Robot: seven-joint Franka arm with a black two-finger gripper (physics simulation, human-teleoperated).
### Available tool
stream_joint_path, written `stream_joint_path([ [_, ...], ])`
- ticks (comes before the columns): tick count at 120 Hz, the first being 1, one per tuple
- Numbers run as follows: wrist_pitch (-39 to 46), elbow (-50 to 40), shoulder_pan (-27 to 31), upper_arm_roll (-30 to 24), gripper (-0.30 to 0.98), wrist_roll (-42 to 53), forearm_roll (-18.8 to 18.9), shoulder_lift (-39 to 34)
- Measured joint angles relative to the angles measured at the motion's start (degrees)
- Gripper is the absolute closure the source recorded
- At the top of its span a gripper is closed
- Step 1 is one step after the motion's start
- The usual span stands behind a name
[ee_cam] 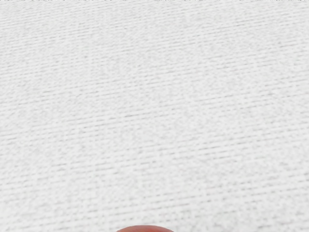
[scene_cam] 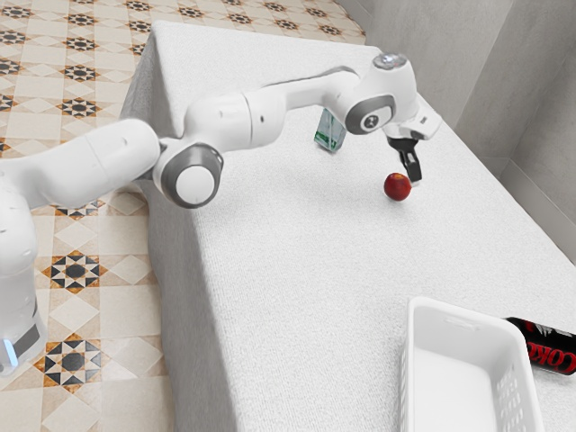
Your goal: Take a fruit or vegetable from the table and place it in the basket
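Cropped basket [scene_cam: 417, 310], cropped can [scene_cam: 551, 347], wrist view's cropped fruit [ee_cam: 145, 228], perhaps apple

A white-draped table [scene_cam: 288, 270] stands on a patterned tile floor [scene_cam: 99, 315] at the left of the frame, with plain gray walls [scene_cam: 531, 117] at upper right under soft, even light.

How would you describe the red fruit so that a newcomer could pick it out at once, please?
On the white-covered table, look past the white basket toward the end effector. Right by its tip sits a small, round red fruit. Its ball shape sets it apart from the black can and the green-and-white carton.
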Motion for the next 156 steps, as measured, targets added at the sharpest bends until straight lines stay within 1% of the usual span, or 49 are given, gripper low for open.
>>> stream_joint_path([
  [30, 0.57, 1.16, 0.46, 0.01, 0.0, 0.69, -0.88, 2.48],
  [156, 0.13, 2.01, 1.82, 0.08, 0.0, 1.73, -2.55, 4.78],
])
